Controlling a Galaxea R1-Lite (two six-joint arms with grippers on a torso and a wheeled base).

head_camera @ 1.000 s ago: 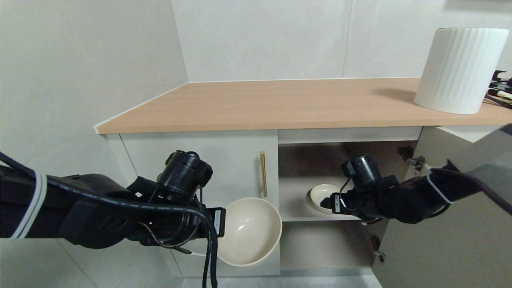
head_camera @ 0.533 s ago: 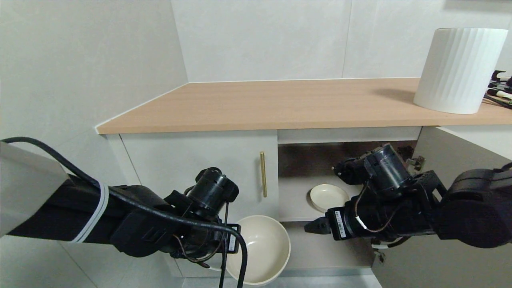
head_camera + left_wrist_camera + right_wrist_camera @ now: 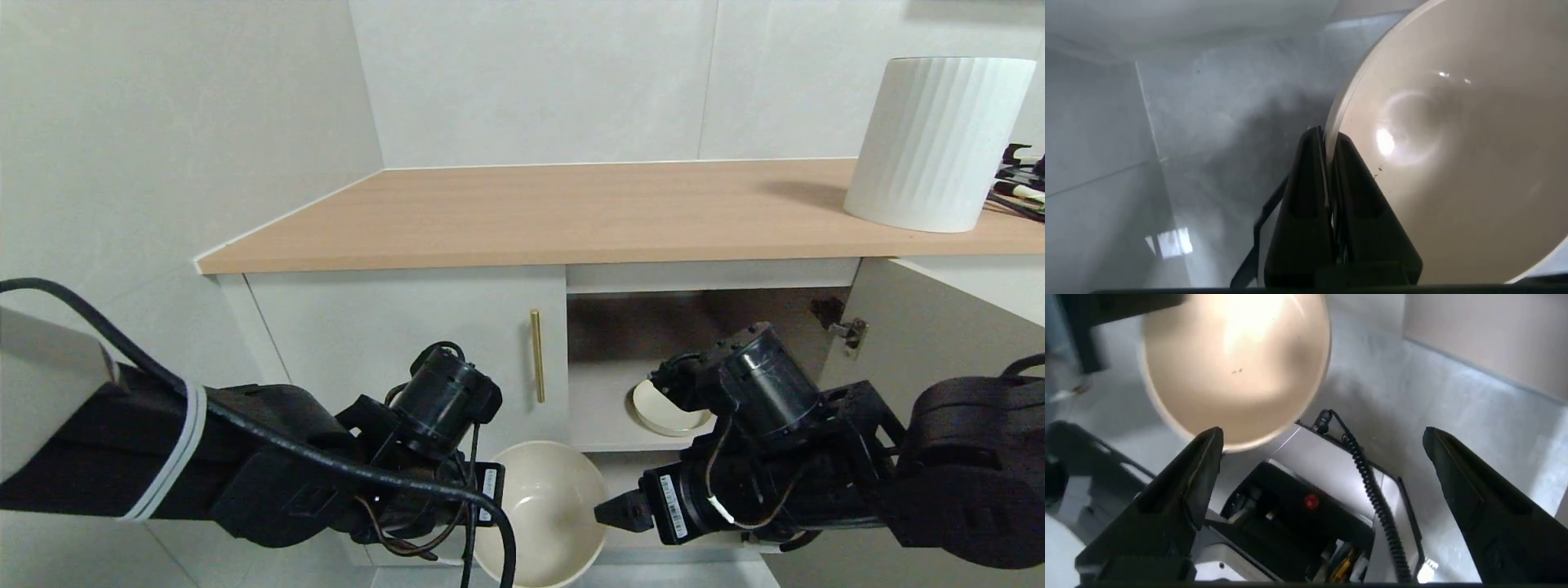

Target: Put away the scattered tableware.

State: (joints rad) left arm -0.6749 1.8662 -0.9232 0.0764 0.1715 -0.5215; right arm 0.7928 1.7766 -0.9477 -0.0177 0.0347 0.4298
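One piece of tableware is being handled. The small plate is being left on the cabinet shelf, from which the right gripper, fingers spread wide, is being drawn back and raised. The cream bowl, pinched at its rim by the left gripper, is being carried lower and nearer the opening than a second ago, so stowing is probably being prepared. Its path is being crowded by the right gripper just beside its rim and by the closed door behind it. A white ribbed container is being left on the countertop.
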